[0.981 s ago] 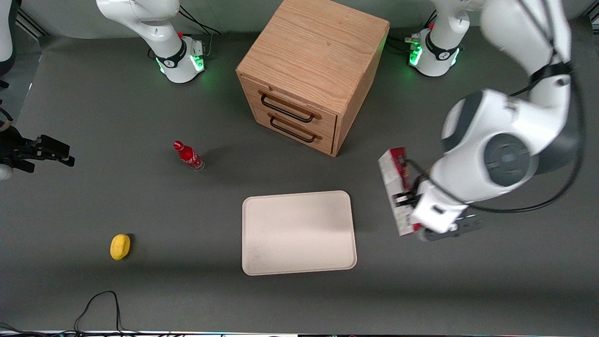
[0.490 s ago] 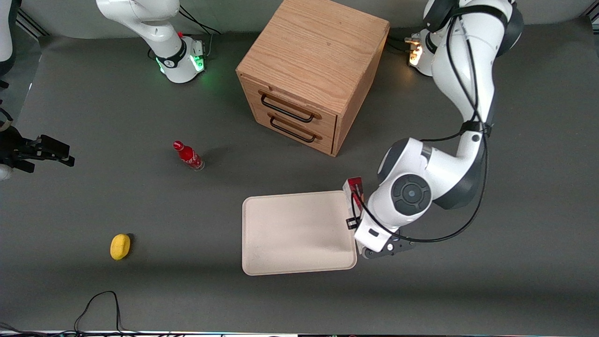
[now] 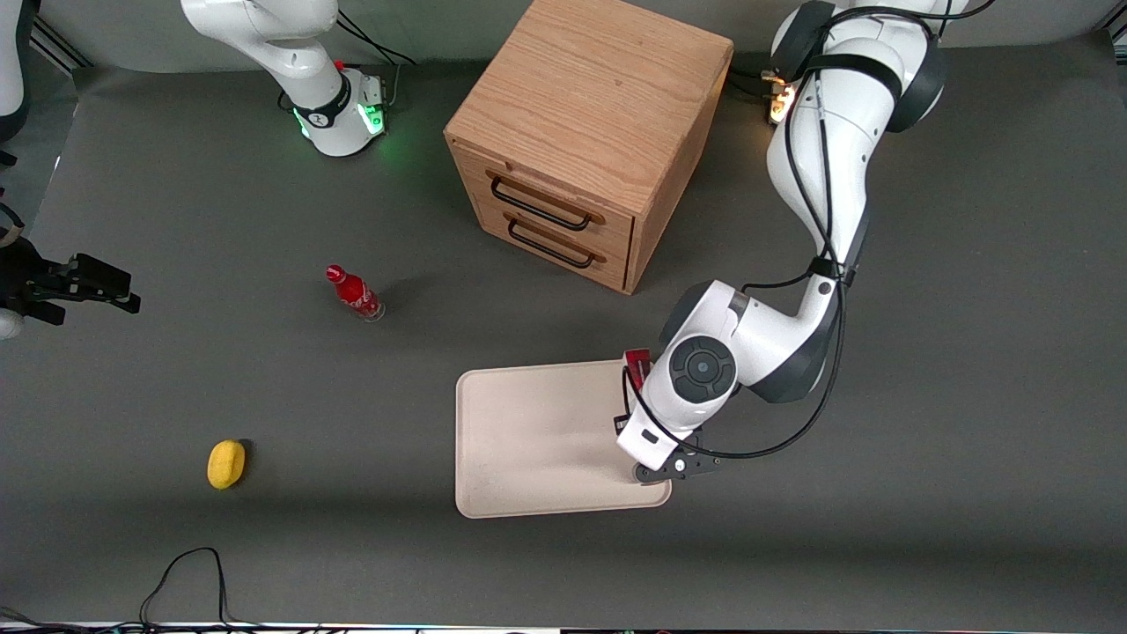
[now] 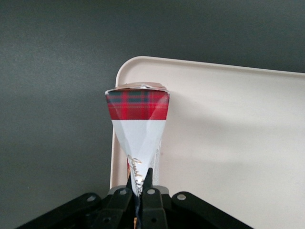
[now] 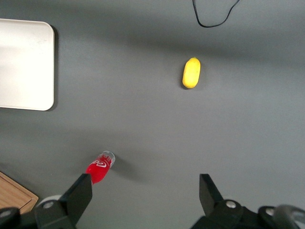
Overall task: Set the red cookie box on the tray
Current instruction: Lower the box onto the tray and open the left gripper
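Red-tartan-and-white red cookie box in the black tool, over the cream-white tray.

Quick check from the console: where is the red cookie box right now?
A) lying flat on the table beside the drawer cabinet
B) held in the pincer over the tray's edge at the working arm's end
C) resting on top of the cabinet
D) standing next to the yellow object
B: the pincer is clamped on the red cookie box, which hangs over the tray by its rim.

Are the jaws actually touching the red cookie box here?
Touching. Left wrist view shows the gripper, over the tray, with jaws pinching the red cookie box.
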Available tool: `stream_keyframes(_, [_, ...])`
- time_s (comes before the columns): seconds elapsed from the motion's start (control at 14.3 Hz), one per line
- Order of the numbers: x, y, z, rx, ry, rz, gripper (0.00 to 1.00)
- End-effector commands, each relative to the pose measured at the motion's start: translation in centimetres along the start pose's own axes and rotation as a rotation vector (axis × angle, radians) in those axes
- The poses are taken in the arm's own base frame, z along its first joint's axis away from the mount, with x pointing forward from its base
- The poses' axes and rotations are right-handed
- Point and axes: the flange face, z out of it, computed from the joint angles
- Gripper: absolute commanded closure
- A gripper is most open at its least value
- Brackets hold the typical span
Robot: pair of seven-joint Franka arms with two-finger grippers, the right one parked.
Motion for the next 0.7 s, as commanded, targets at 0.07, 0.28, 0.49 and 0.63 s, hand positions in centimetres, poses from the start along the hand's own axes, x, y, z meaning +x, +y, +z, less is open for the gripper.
stream_keyframes(0.07, [0.2, 0.6, -0.3, 0.015, 0.032, -0.003, 1.00])
stream_keyframes(0.28, [0.3, 0.6, 0.1, 0.010, 0.043, 0.001, 1.00])
stream_keyframes(0.49, [0.4, 0.6, 0.6, 0.008, 0.047, 0.001, 1.00])
stream_keyframes(0.63, [0.5, 0.5, 0.6, 0.009, 0.052, 0.005, 0.01])
